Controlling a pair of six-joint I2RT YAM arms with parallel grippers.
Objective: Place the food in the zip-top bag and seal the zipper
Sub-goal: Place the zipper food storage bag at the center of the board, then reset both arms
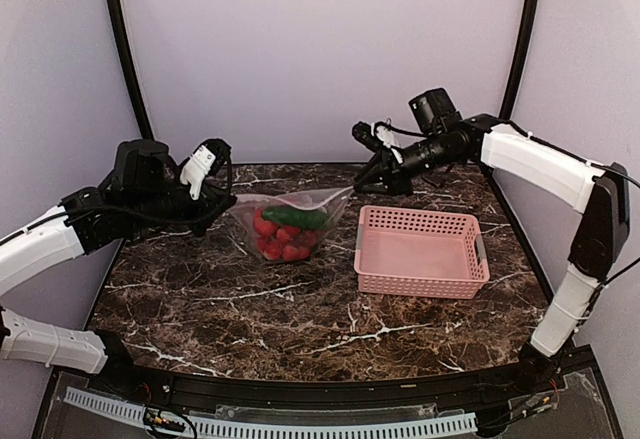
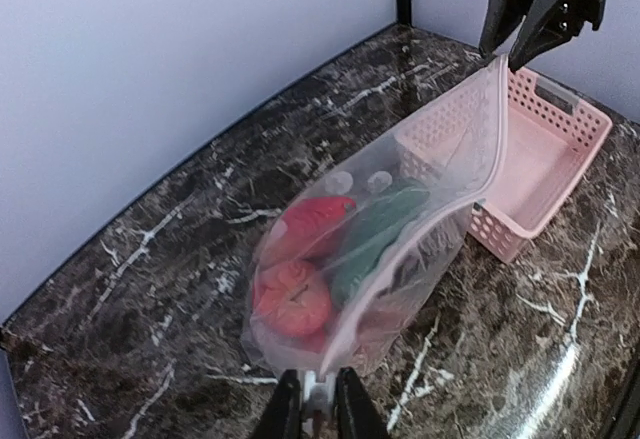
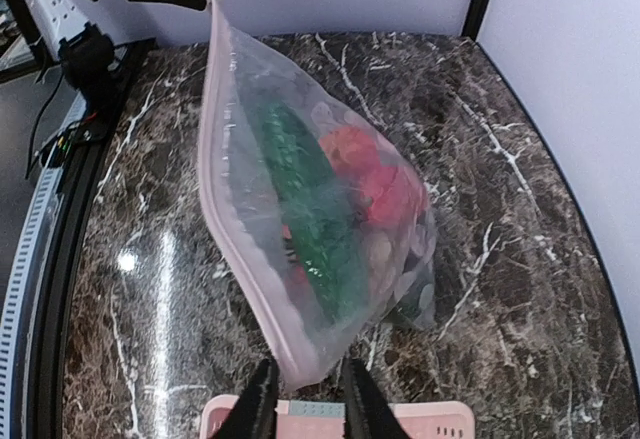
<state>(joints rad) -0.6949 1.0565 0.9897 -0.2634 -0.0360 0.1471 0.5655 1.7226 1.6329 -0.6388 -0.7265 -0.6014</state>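
The dark marbled bench [image 1: 250, 309] is hard and glossy, with white veins. On its right side sits the pink lattice basket [image 1: 420, 254], rigid plastic, rectangular, and nothing shows in it.

Left of the basket and just beside it is the zip-top bag [image 1: 290, 221]. It hangs stretched between my two arms with its belly sagging above the bench. The film is clear, floppy and spotted pale grey, and it creases wherever the load pulls.

All the food I can see is inside the bag: a dark green cucumber [image 3: 310, 209] lying along its length, with smooth round red pieces [image 2: 292, 299] bunched under and beside it.

The zipper [image 3: 212, 199] is what matters next. It is a thin whitish-pink strip, and its long axis runs straight from one gripper to the other, left to right across the bench. Neither arm is nearer, since each holds one end. I cannot tell whether the strip is pressed closed all along. My judgement is that sealing means sliding one pinch along that line.

The left gripper [image 2: 318, 399] is clenched on the bag's left corner, and the right gripper [image 3: 300, 389] is clamped on the opposite corner.
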